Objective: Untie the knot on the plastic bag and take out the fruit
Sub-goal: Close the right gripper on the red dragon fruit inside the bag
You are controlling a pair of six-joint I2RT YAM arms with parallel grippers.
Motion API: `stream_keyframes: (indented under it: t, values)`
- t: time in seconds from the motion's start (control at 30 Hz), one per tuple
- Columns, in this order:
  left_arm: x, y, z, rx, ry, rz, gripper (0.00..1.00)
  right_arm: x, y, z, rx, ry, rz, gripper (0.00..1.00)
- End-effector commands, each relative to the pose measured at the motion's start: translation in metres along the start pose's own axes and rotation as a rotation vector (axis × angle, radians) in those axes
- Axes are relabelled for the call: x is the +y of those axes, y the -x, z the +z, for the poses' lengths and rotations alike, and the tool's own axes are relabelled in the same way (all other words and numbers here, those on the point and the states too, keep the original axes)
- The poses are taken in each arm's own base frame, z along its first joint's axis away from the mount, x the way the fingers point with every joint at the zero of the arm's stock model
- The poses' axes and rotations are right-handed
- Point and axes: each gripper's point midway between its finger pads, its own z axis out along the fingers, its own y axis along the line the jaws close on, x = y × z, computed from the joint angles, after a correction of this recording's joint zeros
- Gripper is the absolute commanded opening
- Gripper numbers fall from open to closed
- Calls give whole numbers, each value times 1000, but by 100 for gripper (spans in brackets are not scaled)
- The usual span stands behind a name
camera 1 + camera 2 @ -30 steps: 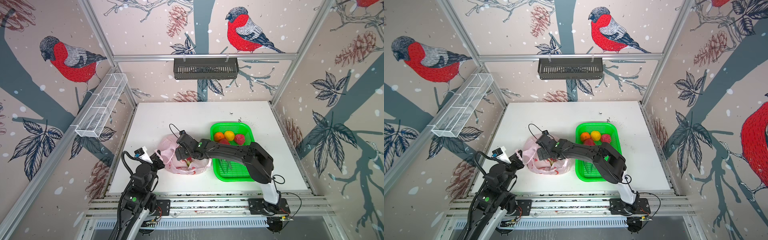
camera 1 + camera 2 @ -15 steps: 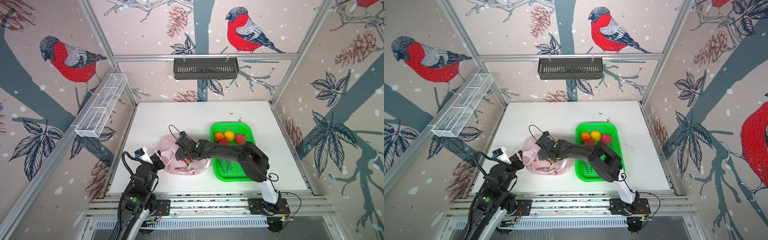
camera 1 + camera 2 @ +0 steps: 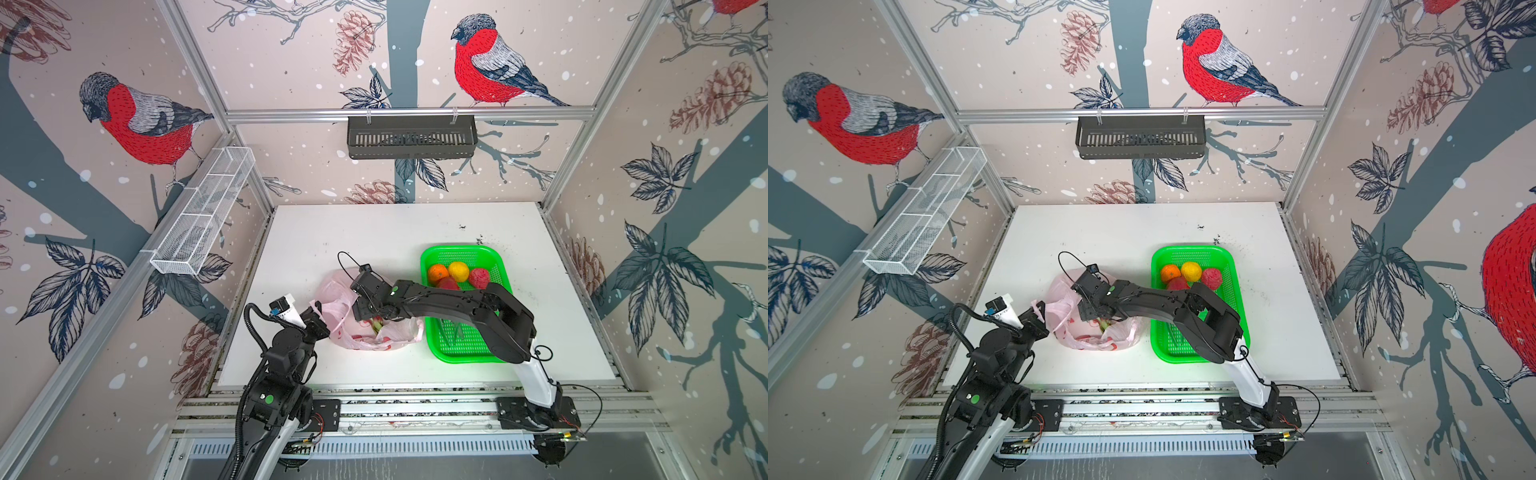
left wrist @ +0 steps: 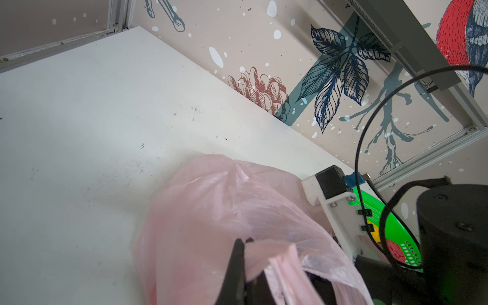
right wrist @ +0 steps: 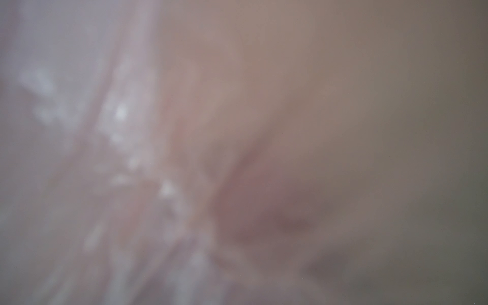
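The pale pink plastic bag (image 3: 365, 336) (image 3: 1096, 338) lies near the table's front with its mouth gaping. No knot can be made out. My left gripper (image 3: 320, 318) (image 4: 244, 243) is shut on a bunched strip of the bag's edge (image 4: 280, 264). My right gripper (image 3: 368, 313) (image 3: 1092, 311) reaches into the mouth, and plastic hides its fingers. A green-tipped fruit (image 3: 377, 323) shows inside the bag. In the right wrist view there is only blurred pink plastic (image 5: 132, 158). An orange (image 3: 438, 273), a yellow citrus (image 3: 458, 270), a pinkish-red round fruit (image 3: 478, 277) and a magenta dragon fruit (image 3: 449, 284) lie in the tray.
The green perforated tray (image 3: 457, 353) stands right of the bag, under my right arm's forearm (image 3: 457, 301). A black basket (image 3: 411, 137) hangs on the back wall and a white wire shelf (image 3: 203, 220) on the left wall. A black cable loop (image 3: 347, 259) rises from the right wrist.
My right arm has drawn in slightly at the elbow while its gripper stays in the bag's mouth. The left arm and the bag have hardly moved.
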Motion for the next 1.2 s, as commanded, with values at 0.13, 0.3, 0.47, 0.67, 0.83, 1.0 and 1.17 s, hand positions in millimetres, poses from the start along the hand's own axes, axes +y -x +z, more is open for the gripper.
stream_keyframes:
  t: [0.13, 0.3, 0.47, 0.67, 0.83, 1.0, 1.17]
  values:
    - [-4, 8, 1, -39, -11, -12, 0, -1, 1, -4, -5, -6, -25, 62]
    - [-3, 8, 4, -33, -4, -3, 0, 3, 7, -16, -35, -6, -55, 49]
    - [-5, 11, 6, -48, -6, 1, 0, 8, 12, -29, -55, 0, -78, 41]
    - [-7, 13, 9, -51, -11, 6, 0, 7, 15, -38, -69, 3, -89, 36]
    - [-11, 17, 10, -53, -13, 20, 0, 6, 16, -43, -75, 1, -95, 35]
    - [-12, 20, 10, -60, -15, 24, 0, 6, 16, -48, -82, 5, -102, 33]
    - [-13, 21, 11, -64, -15, 24, 0, 6, 17, -53, -85, 7, -113, 32]
